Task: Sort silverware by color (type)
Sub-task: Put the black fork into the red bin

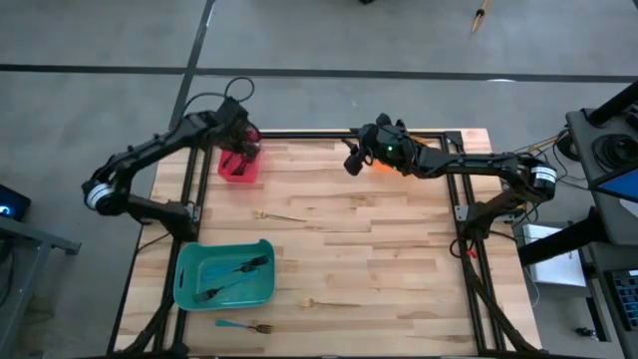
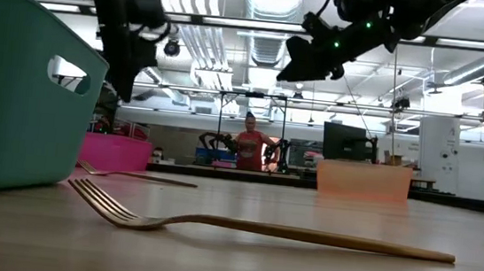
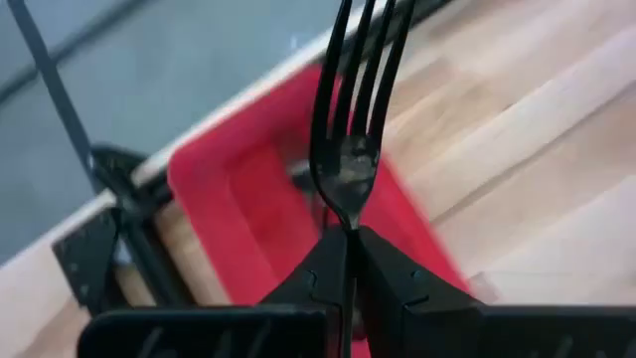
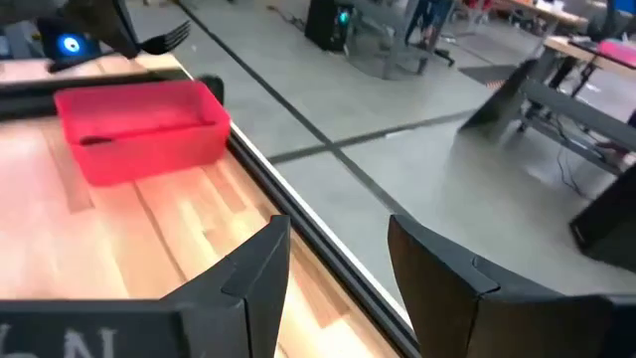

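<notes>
My left gripper [image 1: 239, 150] hovers over the red bin [image 1: 239, 170] at the table's far left, shut on a dark fork [image 3: 350, 119] whose tines stick out beside the fingertips. My right gripper [image 4: 338, 278] is open and empty, raised by the orange bin [image 1: 381, 167] at the far edge. Two gold forks [image 1: 281, 215] [image 1: 329, 303] lie flat on the wood. A blue-handled fork [image 1: 245, 326] lies near the front edge. More forks [image 1: 234, 271] lie in the teal bin [image 1: 189, 289]. My left gripper pinches the dark fork at its neck [image 3: 349, 217], just below the head, between its two fingers. The fork runs across the fingers with its tines pointing out to one side; the fingers hide part of the handle. It is lifted clear, roughly level over the red bin [image 3: 248, 199].
The black frame rail [image 4: 298, 229] runs along the table's far edge, with floor beyond it. In the low view the near gold fork [image 2: 260, 229] lies in front, the teal bin [image 2: 15, 87] beside it. A person [image 2: 248, 145] stands far behind the table.
</notes>
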